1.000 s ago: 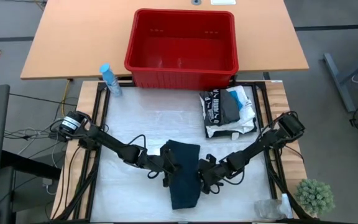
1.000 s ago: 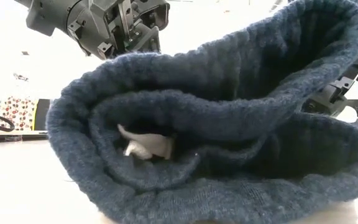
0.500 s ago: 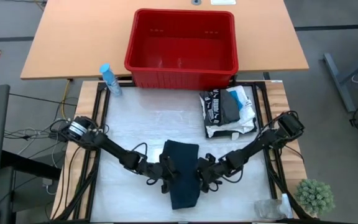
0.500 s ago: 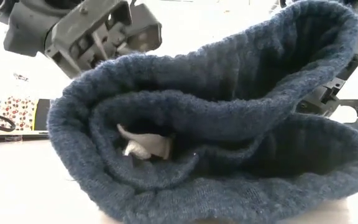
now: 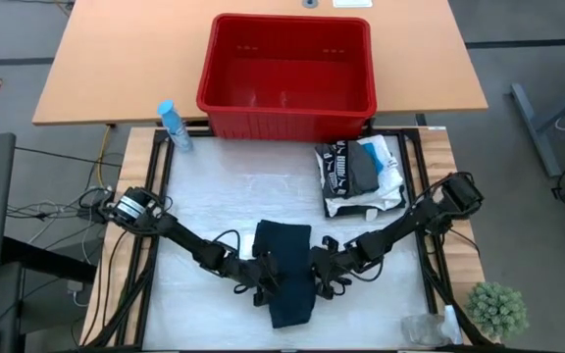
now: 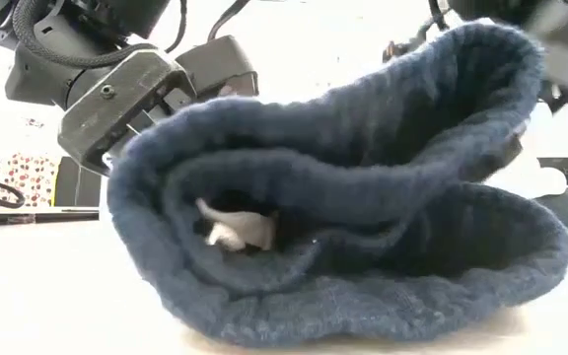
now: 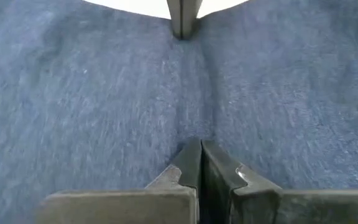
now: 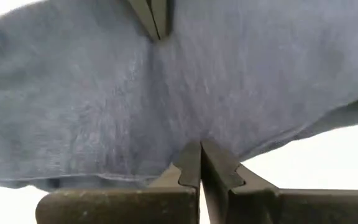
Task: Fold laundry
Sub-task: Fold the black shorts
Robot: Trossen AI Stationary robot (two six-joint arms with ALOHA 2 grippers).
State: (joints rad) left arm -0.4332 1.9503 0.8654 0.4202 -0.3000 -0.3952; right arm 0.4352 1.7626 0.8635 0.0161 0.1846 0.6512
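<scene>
Pinching the dark blue garment [image 5: 284, 271] at six o'clock, my left gripper [image 5: 263, 285] and right gripper [image 5: 318, 281] have rolled it shorter; fold nearly done. Folded stack [image 5: 361, 175] waits at two o'clock.

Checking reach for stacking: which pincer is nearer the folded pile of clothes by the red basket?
Right. The right pincer grips the dark blue garment on the side facing the folded pile; the left pincer grips its opposite side.

One red basket [image 5: 287, 69], one spray bottle [image 5: 173, 126], one dark blue garment [image 5: 284, 270], two grippers, one plant [image 5: 498, 309]
</scene>
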